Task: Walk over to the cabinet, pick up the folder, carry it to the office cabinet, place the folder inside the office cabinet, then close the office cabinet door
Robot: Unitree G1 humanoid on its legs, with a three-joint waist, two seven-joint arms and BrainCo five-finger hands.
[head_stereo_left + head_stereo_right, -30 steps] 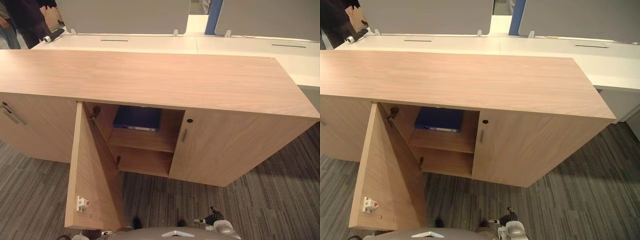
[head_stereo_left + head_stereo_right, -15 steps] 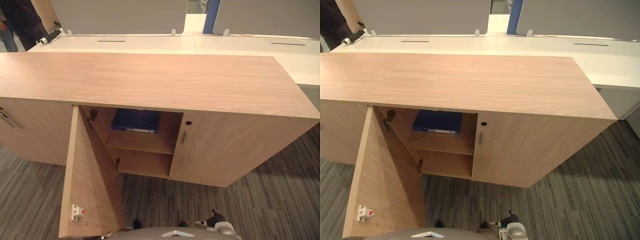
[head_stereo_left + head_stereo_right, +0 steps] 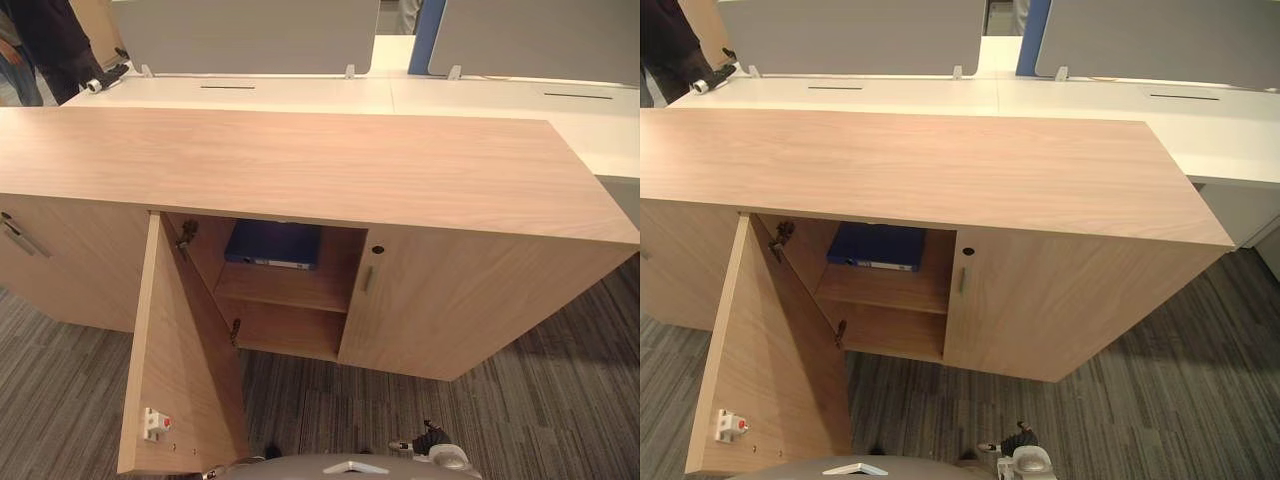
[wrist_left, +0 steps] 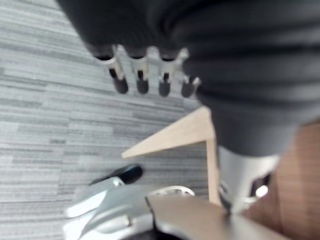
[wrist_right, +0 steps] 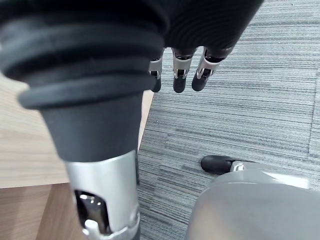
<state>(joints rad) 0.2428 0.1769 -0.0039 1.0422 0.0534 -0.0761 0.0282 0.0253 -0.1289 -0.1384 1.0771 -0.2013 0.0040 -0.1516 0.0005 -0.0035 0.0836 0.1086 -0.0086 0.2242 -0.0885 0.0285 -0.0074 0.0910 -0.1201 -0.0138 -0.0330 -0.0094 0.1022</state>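
Since the folder lies flat on the upper shelf inside the cabinet, the walking, carrying and placing steps appear complete. Remaining step: close the door. The door stands swung wide, its free edge toward the robot, leaving the compartment exposed.

Left hand: hangs low over the carpet, fingers straight and relaxed, holding nothing. A corner of the door shows just past it, with no contact that can be made out.

Right hand: hangs likewise beside the cabinet front, fingers loose, empty.

Judgement: the task is nearly finished, and the left hand is the nearer one for pushing the door shut. A person stands by the far desk, well apart.
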